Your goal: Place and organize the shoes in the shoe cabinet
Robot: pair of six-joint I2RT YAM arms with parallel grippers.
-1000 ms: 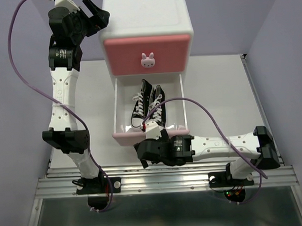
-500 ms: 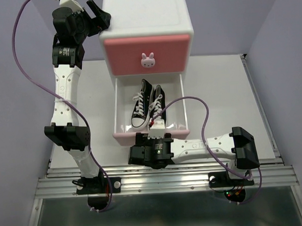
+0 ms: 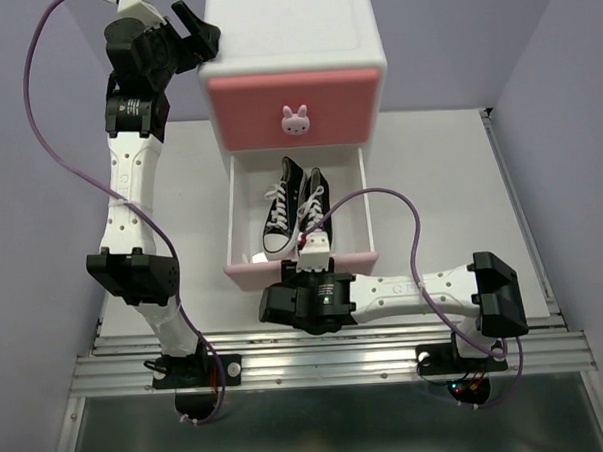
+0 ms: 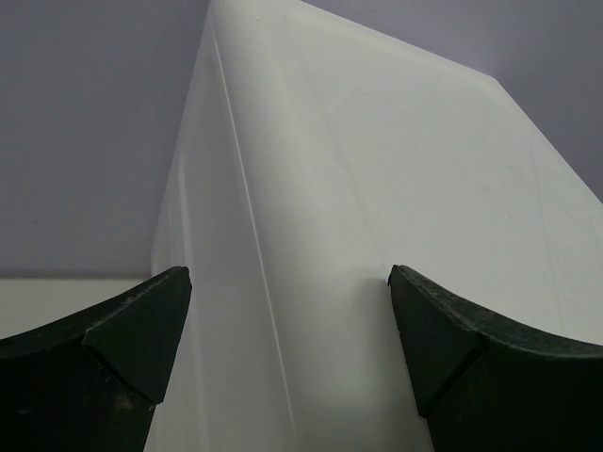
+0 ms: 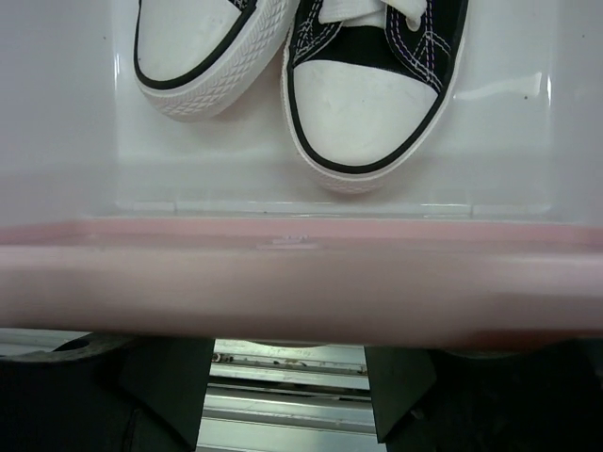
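Pale surface [image 3: 450, 179] seen from above, with the white shoe cabinet [image 3: 293, 36] standing at its 12 o'clock edge. Darker pink upper drawer [image 3: 247, 113] shut; paler pink lower drawer [image 3: 242, 204] pulled out toward 6 o'clock. Inside that open drawer, the black shoes [image 3: 281, 209], upright and close side by side, white laces up, white toe caps pointing to 6 o'clock and stopping just short of the drawer's front wall. Right gripper [image 5: 287, 395] low at 6 o'clock of the open drawer, just below its pink front lip, jaws apart and holding the drawer's front. Left gripper [image 4: 287, 330] raised at 10 o'clock, at the cabinet's top left corner, jaws spread to either side of the corner edge; contact with the cabinet impossible to tell. White bunny knob [image 3: 295, 120] at the centre of the upper drawer.
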